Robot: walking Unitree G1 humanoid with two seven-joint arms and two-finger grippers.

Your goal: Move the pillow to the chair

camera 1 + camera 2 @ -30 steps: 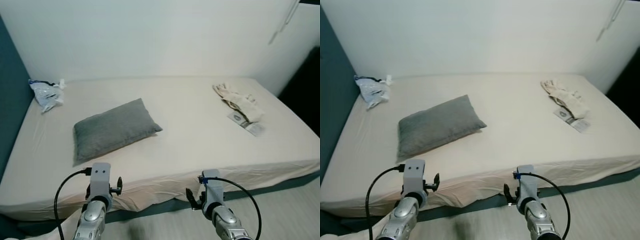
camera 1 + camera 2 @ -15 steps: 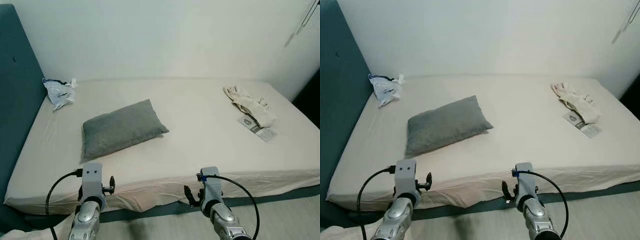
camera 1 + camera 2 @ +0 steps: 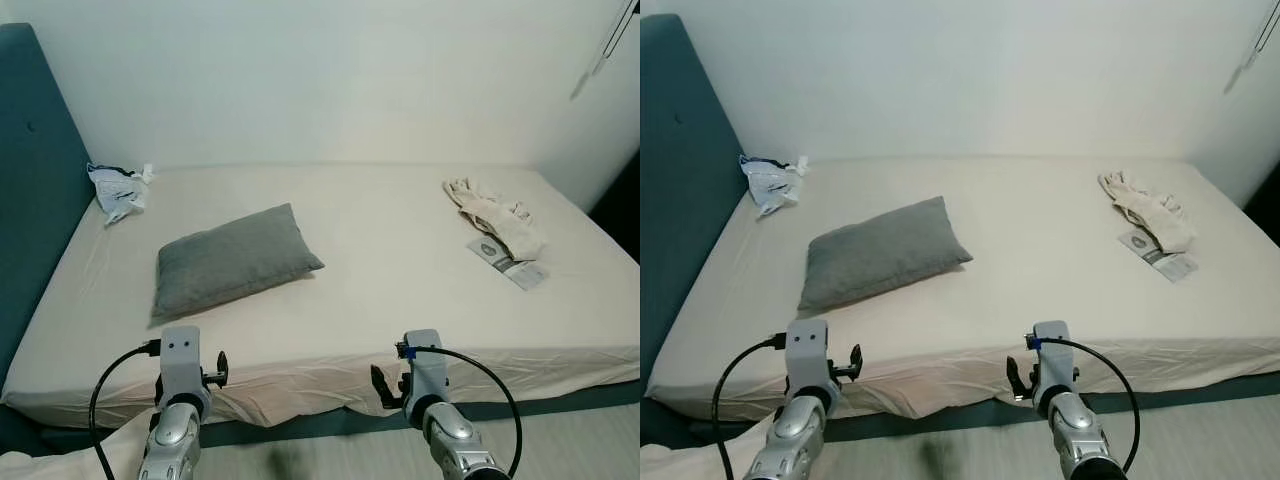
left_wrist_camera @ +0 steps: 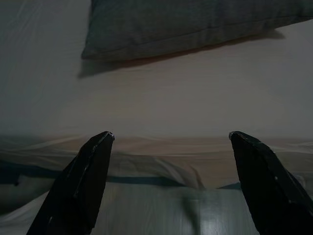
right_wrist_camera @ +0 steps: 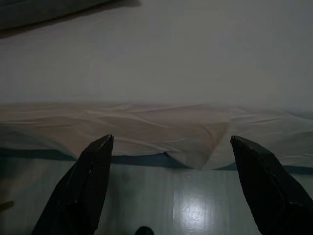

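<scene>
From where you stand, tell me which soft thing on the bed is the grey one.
The grey pillow, lying flat on the robot's left half of the bed. The crumpled cloth far right is cream; the bundle by the headboard is white and blue.

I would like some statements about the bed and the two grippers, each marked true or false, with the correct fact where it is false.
1. The grey pillow lies on the bed. True.
2. The left gripper is shut on the pillow. False: it is open, short of the pillow, over the bed's near edge.
3. A crumpled bag sits by the blue headboard. True.
4. The right gripper holds the pale cloth. False: it is open and empty; the cloth lies far off on the bed.
5. The pillow is stacked on the cloth. False: they lie apart.
</scene>
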